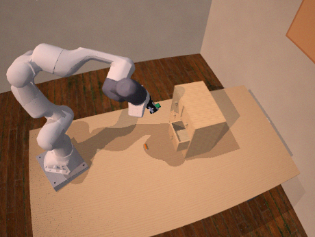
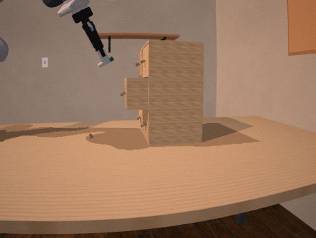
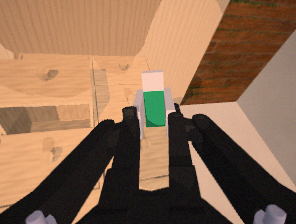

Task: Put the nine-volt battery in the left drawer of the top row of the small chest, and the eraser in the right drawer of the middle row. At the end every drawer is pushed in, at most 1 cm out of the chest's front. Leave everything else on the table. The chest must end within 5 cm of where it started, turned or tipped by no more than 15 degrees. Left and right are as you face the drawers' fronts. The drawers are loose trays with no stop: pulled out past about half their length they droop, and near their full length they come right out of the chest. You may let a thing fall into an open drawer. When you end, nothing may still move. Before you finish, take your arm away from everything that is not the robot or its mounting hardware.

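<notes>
Gripper: the gripper [image 3: 155, 117] is hanging high in the air in front of the chest's top row, jaws drawn nearly together and pinching the eraser between the pads.
Eraser: the eraser [image 3: 154, 102], white with a green sleeve, is sticking out past the fingertips; held lengthwise this way, it looks ready to be dropped straight into a tray.
Small orange item: the small orange item [image 1: 146, 146] is lying on the table in front of the chest, well apart from it; too small to name with certainty, possibly the nine-volt battery.
Open drawer: the open drawer [image 1: 180, 131] is standing partly out of the chest's middle row, presumably left out to receive the eraser; which side it counts as from the fronts, I cannot tell for sure. Its tray is showing nothing inside.
Chest: the chest [image 2: 175, 93] is standing upright on the table [image 1: 171, 198]; its other drawers are appearing pushed in, contents hidden.
Judgement: the eraser is needing to travel down and across from the top row to the open tray.
</notes>
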{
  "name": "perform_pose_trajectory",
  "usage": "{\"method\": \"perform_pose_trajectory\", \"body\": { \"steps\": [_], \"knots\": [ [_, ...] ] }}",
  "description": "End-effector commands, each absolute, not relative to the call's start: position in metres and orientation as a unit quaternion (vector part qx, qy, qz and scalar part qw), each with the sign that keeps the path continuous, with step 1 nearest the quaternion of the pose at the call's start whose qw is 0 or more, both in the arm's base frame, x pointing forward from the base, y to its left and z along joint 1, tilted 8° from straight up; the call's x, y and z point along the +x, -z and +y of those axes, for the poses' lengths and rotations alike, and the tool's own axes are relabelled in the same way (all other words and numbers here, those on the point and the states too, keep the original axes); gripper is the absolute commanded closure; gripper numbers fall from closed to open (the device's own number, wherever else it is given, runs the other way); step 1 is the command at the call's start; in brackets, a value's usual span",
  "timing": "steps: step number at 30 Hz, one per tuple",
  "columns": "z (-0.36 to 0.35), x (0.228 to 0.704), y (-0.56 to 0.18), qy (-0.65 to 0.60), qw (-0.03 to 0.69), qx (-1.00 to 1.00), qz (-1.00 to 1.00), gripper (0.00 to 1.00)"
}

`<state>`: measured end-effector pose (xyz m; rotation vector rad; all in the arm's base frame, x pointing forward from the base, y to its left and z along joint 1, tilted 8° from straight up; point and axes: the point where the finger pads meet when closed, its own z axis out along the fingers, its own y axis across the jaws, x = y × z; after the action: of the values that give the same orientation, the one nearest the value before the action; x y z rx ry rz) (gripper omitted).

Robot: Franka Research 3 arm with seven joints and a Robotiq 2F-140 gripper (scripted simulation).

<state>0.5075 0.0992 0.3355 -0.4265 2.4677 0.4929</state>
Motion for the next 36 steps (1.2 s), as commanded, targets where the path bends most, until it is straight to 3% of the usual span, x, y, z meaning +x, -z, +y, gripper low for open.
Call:
{"method": "perform_pose_trajectory", "body": {
  "steps": [1, 2, 32, 36],
  "knots": [
    [0.098, 0.508, -0.336, -0.183, 0.294, -0.165, 0.924, 0.89],
    [0.102, 0.511, -0.342, -0.189, 0.326, -0.168, 0.911, 0.89],
    [0.102, 0.514, -0.348, -0.192, 0.357, -0.169, 0.898, 0.89],
    [0.087, 0.517, -0.361, -0.179, 0.459, -0.152, 0.857, 0.89]
  ]
}}
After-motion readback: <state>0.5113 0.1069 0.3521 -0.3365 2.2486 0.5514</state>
